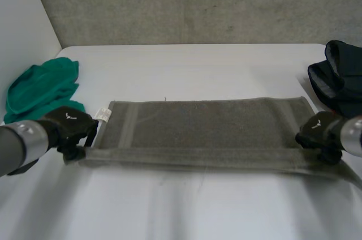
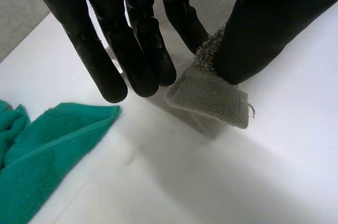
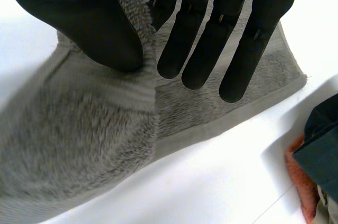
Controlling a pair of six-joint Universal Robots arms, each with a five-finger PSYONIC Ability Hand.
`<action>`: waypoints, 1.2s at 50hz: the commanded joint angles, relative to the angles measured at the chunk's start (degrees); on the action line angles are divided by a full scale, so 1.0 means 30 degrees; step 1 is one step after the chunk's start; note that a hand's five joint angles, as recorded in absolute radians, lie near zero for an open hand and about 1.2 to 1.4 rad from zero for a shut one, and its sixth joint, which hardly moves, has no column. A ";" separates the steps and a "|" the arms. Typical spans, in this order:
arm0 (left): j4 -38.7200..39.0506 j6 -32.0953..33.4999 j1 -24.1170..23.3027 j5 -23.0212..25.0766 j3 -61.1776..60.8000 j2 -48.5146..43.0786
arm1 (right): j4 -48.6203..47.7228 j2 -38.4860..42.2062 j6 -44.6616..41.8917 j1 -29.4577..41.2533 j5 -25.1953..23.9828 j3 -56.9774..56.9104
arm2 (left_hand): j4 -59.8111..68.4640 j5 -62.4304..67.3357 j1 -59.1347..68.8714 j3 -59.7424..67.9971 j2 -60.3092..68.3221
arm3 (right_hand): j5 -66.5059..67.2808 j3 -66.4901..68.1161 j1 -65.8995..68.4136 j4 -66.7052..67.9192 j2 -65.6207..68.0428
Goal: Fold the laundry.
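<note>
A grey towel (image 1: 198, 124) lies spread across the middle of the white table, its near edge raised a little off the surface. My left hand (image 1: 70, 127) holds the towel's near left corner. In the left wrist view that corner (image 2: 211, 97) is pinched between the thumb and a finger of the left hand (image 2: 132, 49), with the other fingers straight. My right hand (image 1: 319, 129) is at the near right corner. There the right hand (image 3: 211, 39) pinches a fold of the towel (image 3: 79, 129) between thumb and first finger.
A green cloth (image 1: 42, 90) lies bunched at the table's left edge, close to my left hand (image 2: 42, 150). A dark pile of clothes (image 1: 339, 76) sits at the right edge, with an orange cloth (image 3: 298, 176) under it. Bare table lies in front of the towel.
</note>
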 commanded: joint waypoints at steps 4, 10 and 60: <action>0.4766 -0.2816 -0.1443 -0.2303 0.7870 -0.3739 | -0.5497 0.2557 0.3954 0.1321 0.1625 -0.7497 | 0.3770 0.5088 0.5383 0.3969 0.3813 | 0.3687 0.3961 0.5568 0.3793 0.4039; 1.2613 -0.8352 -0.1414 -0.3297 1.0248 -0.2715 | -1.3373 0.2120 0.7529 0.1321 0.1246 -1.0083 | 0.3770 0.5088 0.5383 0.3969 0.3813 | 0.3687 0.3961 0.5568 0.3793 0.4039; 1.3737 -0.8153 -0.0506 -0.2098 -0.0269 -0.3359 | -0.6646 0.5283 1.0730 -0.0905 -0.3325 -0.3903 | 0.3770 0.5088 0.5383 0.3969 0.3813 | -1.1178 -1.0904 -0.9297 -1.1072 -1.0826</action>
